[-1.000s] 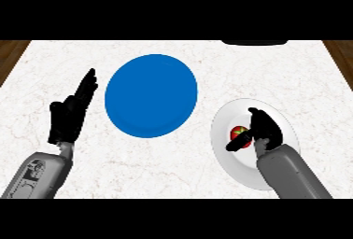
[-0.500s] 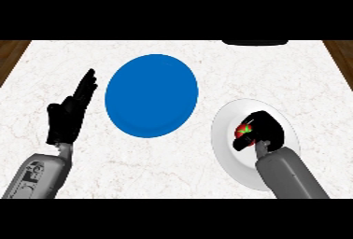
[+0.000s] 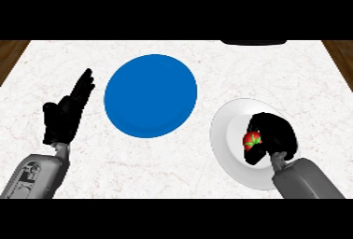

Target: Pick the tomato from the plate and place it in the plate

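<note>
A red tomato (image 3: 251,139) with a green stem lies on the white plate (image 3: 229,132) at the right of the counter. My right hand (image 3: 274,135) curls round the tomato from the right, hiding only its right side. The blue plate (image 3: 150,95) lies in the middle of the counter, left of the white one, with nothing on it. My left hand (image 3: 66,115) stays open at the left, fingers up, beside the blue plate and apart from it.
The counter top (image 3: 207,56) is white marble with wooden edges at the far left and far right corners. A dark object (image 3: 253,42) shows partly at the back edge, right of the middle.
My right hand has closed its fingers round the tomato on the white plate. The left hand has not moved.
</note>
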Controlling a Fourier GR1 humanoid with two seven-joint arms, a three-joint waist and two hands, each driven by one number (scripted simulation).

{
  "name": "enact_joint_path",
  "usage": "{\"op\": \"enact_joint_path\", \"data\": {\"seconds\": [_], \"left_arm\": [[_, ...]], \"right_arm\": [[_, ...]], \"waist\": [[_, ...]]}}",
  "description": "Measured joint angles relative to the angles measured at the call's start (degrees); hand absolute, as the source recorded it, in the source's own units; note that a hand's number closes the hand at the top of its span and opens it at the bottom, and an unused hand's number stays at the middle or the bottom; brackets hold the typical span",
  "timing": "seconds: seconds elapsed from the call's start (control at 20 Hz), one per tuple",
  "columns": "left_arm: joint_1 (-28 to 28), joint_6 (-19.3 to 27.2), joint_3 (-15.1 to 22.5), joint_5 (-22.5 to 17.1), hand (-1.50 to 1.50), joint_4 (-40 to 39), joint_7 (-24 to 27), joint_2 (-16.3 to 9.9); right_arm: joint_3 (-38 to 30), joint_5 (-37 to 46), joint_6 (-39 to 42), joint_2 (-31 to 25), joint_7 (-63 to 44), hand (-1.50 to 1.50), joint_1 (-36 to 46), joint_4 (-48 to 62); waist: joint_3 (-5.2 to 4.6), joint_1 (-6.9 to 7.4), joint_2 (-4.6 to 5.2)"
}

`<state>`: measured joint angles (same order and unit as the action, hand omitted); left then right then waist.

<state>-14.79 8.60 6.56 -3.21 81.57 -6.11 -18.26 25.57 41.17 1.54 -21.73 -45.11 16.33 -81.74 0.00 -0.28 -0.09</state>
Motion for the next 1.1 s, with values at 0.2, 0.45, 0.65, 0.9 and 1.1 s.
{"op": "enact_joint_path", "data": {"seconds": [0.2,0.45,0.65,0.9,1.1], "left_arm": [[0.54,0.07,-0.04,0.37,0.00,0.41,-0.30,0.28],[0.85,0.53,-0.12,1.00,0.00,-0.13,0.68,1.17],[0.70,-0.31,-0.19,1.10,0.00,-0.21,0.79,1.32],[-0.58,-1.00,-0.92,1.69,0.00,-2.01,1.45,1.85],[-0.38,-1.58,-1.55,2.08,0.00,-1.98,1.62,1.96]], "right_arm": [[-0.93,3.39,-4.43,-2.42,3.80,1.50,0.58,-5.64],[-2.29,6.47,-9.76,-3.44,7.74,1.50,2.31,-13.46],[-1.84,7.40,-9.41,-1.56,9.17,1.50,6.70,-17.82],[-1.79,5.77,-6.18,4.11,9.58,1.50,13.56,-17.42],[-1.59,5.53,-6.14,10.79,9.72,1.50,17.79,-11.65]], "waist": [[0.02,-0.13,-0.12],[0.00,-0.20,-0.13],[-0.01,0.24,-0.06],[-0.02,0.57,0.08],[-0.03,0.81,0.14]]}}
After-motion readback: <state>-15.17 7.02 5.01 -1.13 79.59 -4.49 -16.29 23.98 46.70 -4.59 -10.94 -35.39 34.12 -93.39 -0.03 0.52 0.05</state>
